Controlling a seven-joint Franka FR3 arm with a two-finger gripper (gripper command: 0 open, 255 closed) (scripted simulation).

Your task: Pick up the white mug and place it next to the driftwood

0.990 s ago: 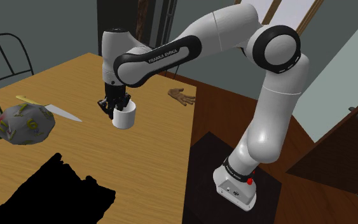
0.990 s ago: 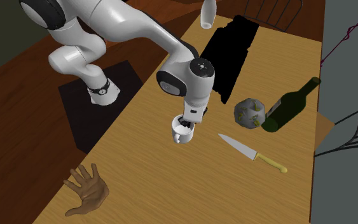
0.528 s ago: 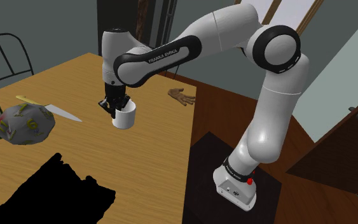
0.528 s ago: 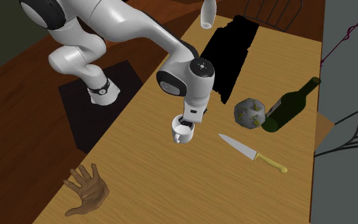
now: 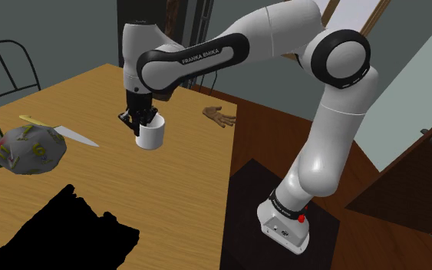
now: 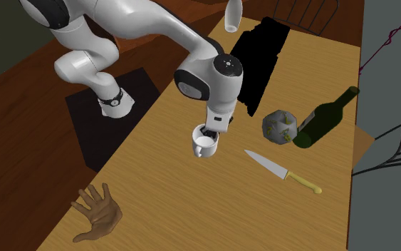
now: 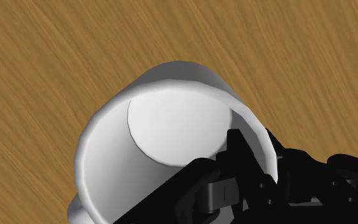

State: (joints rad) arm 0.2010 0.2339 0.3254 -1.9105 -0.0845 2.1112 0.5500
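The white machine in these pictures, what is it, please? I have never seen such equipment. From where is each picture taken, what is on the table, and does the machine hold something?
It is a robot arm on a black stand, drawn by a computer simulator. One picture looks down from beside the stand, another from the table's other end, and the third from a camera on the hand itself. On the wooden table are a knife, a dark green bottle, a lumpy grey-green object and a brown model of a human hand. The black gripper is closed on the rim of a white mug, with one finger inside it.
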